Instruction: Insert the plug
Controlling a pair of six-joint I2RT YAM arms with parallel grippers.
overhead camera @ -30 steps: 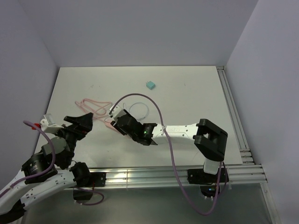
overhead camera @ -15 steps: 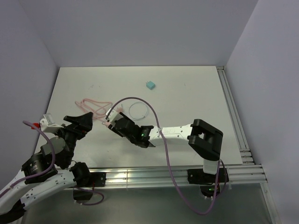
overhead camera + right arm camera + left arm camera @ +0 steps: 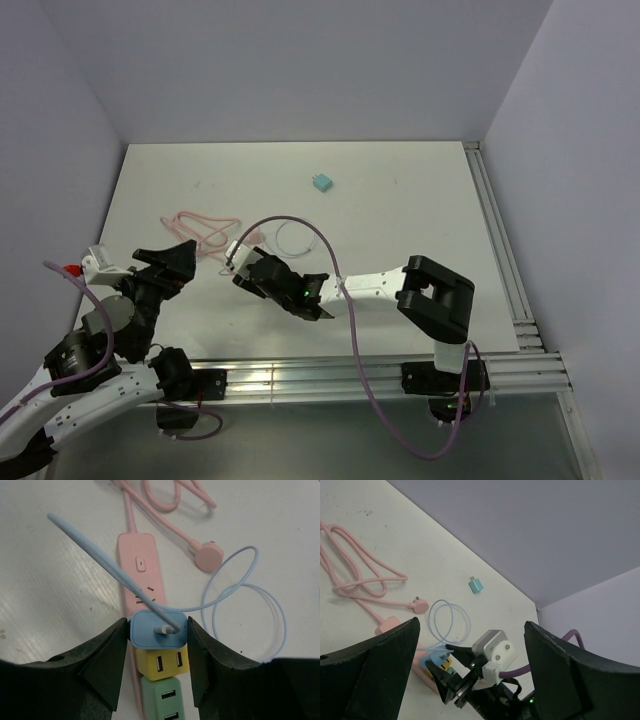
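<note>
the right gripper clenches the pale blue square plug on the pink plastic power strip (a yellow adapter touches it). bare white table lies beyond and rightward. the left gripper gapes near the table's left edge. the right arm has slid leftward since a second ago.

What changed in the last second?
The right hand, shut on the blue plug, sank and shifted slightly toward the near edge, over the pink power strip. The light blue cable loop drew in behind it. The left hand, open, barely moved. The teal adapter and pink cord stayed put.
</note>
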